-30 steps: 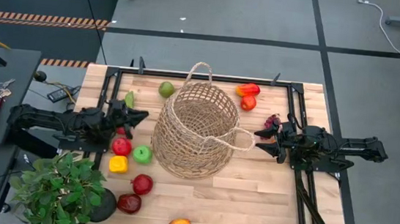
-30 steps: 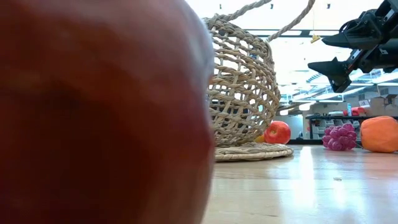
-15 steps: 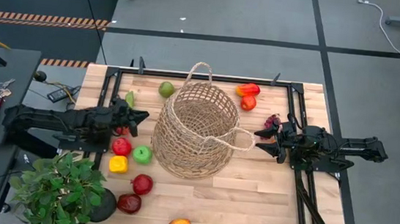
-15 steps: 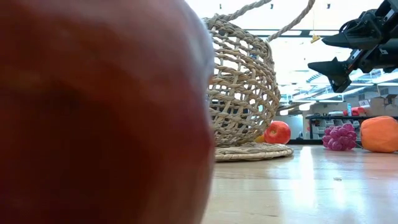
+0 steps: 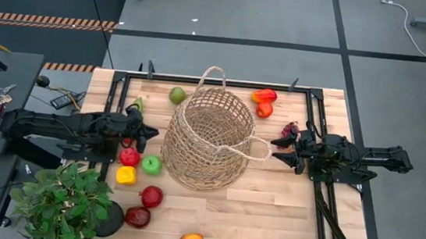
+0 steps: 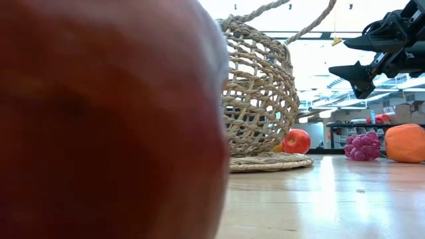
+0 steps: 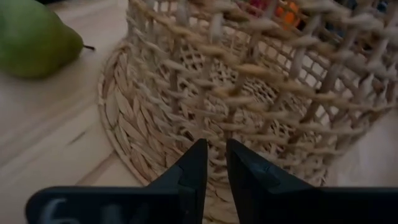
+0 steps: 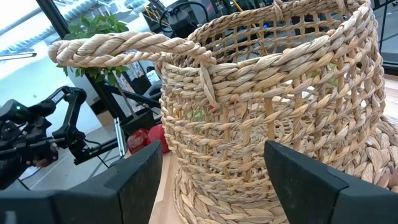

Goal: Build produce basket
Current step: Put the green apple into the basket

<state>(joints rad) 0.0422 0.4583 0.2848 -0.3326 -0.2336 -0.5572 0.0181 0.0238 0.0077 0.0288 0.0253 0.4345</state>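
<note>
High view: both pincers flank the basket [image 5: 209, 141]

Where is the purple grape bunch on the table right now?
In the high view the grapes lie on the table's right side, between the basket and the right gripper, just below the red-orange fruits near the far edge.

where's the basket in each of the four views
High view: basket at the table's middle, between both arms.
Low view: basket at centre, behind a big red blur.
Left wrist view: its base and wall fill the frame.
Right wrist view: its wall fills the frame.
Shared landmark: its loop handle.
</note>
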